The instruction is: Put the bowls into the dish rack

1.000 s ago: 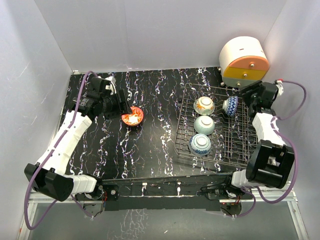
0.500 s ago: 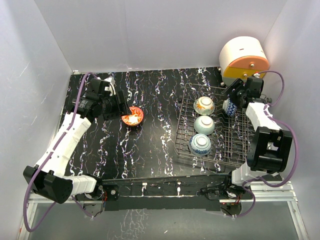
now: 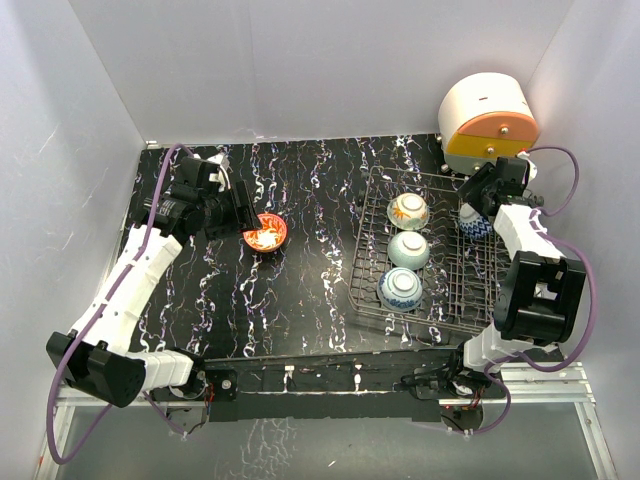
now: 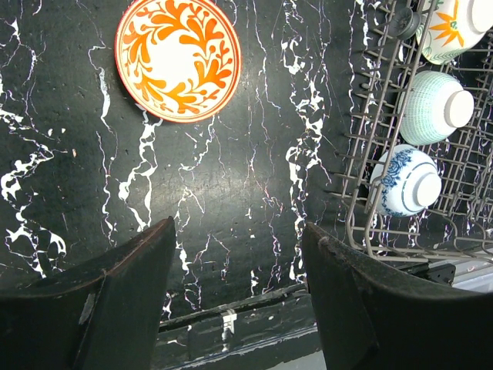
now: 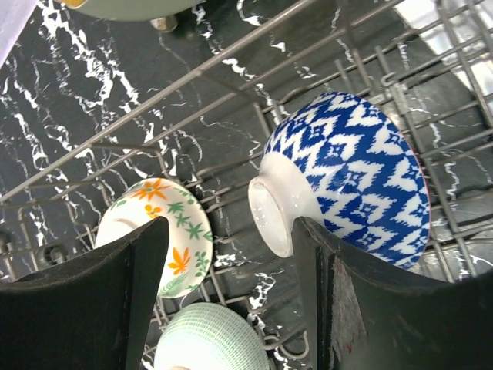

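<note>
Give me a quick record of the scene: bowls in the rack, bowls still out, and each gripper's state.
In rack: flower bowl, teal bowl, blue bowl, zigzag bowl on its side
On table: orange bowl, upright
Left gripper: open, near orange bowl, not touching
Right gripper: open, at zigzag bowl's foot

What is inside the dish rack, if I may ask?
Four bowls: a flower-patterned bowl, a pale green bowl and a blue floral bowl in a line, a blue zigzag bowl beside them. The right gripper hides part of that one.
</note>
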You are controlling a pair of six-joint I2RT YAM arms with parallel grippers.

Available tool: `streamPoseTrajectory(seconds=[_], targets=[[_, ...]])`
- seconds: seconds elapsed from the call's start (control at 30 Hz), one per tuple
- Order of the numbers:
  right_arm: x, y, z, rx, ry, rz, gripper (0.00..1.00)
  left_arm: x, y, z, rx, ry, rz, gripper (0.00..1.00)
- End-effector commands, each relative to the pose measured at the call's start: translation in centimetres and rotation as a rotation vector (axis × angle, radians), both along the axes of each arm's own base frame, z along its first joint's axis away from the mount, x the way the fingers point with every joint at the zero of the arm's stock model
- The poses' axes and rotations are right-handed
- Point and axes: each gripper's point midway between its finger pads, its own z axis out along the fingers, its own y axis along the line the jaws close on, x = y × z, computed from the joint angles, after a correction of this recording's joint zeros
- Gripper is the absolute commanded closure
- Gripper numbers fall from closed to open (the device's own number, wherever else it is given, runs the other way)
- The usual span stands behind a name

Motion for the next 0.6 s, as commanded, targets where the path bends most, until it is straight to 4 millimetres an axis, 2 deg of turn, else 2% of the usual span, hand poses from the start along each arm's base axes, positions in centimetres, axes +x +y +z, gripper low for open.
streamPoseTrajectory(seconds=[0.0, 0.2, 0.4, 0.47, 0.57], targets=[[0.1, -1.6, 2.2, -0.060, -0.041, -0.030, 0.32, -0.3, 0.2, 0.5, 0.004, -0.019, -0.007, 0.36], [0.2, -1.5, 3.6, -0.072, -0.068, -0.016, 0.32, -0.3, 0.1, 0.4, 0.002, -0.014, -0.008, 0.35], [0.3, -0.3, 6.8, -0.074, -0.118, 0.032, 0.32, -0.2, 0.1, 0.8, -0.001, -0.022, -0.007, 0.35], [0.6, 1.4, 8.3, -0.105, -0.122, 0.076, 0.32, 0.1, 0.0, 1.4, -0.009, -0.037, -0.006, 0.35], [1.6, 7.1, 10.2, -0.142, -0.130, 0.209, 0.32, 0.8, -0.1, 3.0, -0.015, -0.080, 0.000, 0.35]])
